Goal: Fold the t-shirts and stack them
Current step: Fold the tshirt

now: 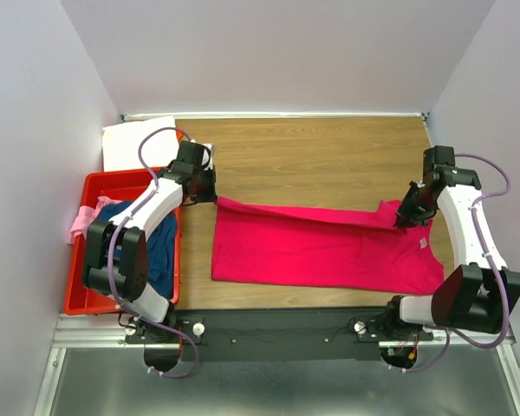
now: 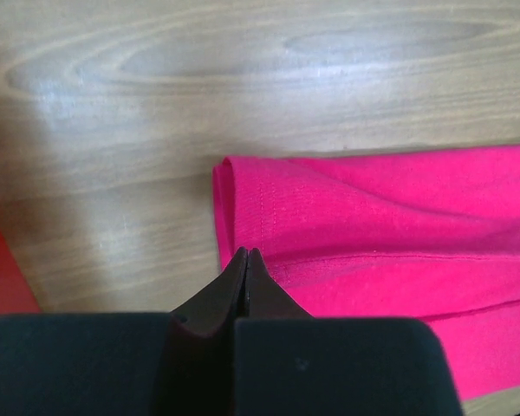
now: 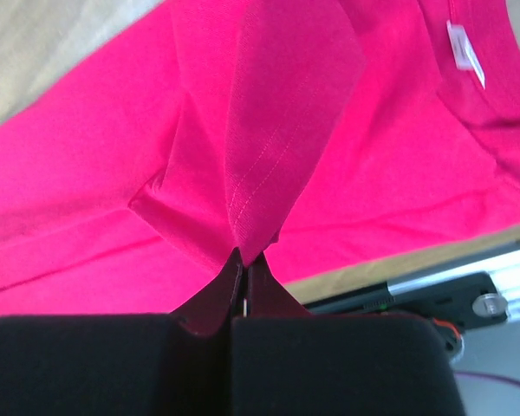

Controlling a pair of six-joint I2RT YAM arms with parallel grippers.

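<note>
A bright magenta t-shirt [image 1: 321, 251] lies spread across the wooden table, its far edge folded over in a long strip. My left gripper [image 1: 213, 196] is shut on the strip's left corner; in the left wrist view the fingertips [image 2: 245, 253] meet on the doubled edge of the shirt [image 2: 373, 217]. At the strip's right end, near the collar, my right gripper [image 1: 405, 218] is shut on a lifted pinch of cloth [image 3: 269, 156], which hangs from its tips [image 3: 245, 257]. A navy t-shirt [image 1: 156, 247] and a pale pink t-shirt [image 1: 80, 224] sit in the bin. A white t-shirt [image 1: 139, 143] lies flat at the back left.
The red plastic bin [image 1: 76, 295] stands at the table's left edge, beside my left arm. Grey walls close in the table at the back and on both sides. A metal rail [image 1: 277, 329] runs along the near edge. The shirt's white neck label [image 3: 464, 52] faces up.
</note>
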